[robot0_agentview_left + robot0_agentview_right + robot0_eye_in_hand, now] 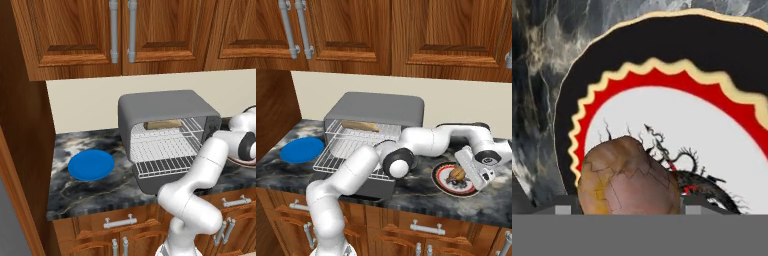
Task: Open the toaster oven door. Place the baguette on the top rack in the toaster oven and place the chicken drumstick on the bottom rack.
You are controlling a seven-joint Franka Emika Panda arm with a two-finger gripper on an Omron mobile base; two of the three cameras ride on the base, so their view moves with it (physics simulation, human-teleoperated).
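Drumstick (628, 176) on plate (677, 45), between claw (624, 206) fingers; cannot tell if clamped yet; looks lumpy, greasy, light; better to pinch thick middle; baguette (360, 125) in oven (165, 107).

- The white arm (351, 175) rose from the base, bent at a dark joint, and reached far out to its right.
- The wrist turned down at the end of the reach.
- The gripper (463, 175) pointed down, low over the counter.
- Its two dark fingers (562, 206) stood apart, one on each side of the drumstick (628, 176), very close to it.
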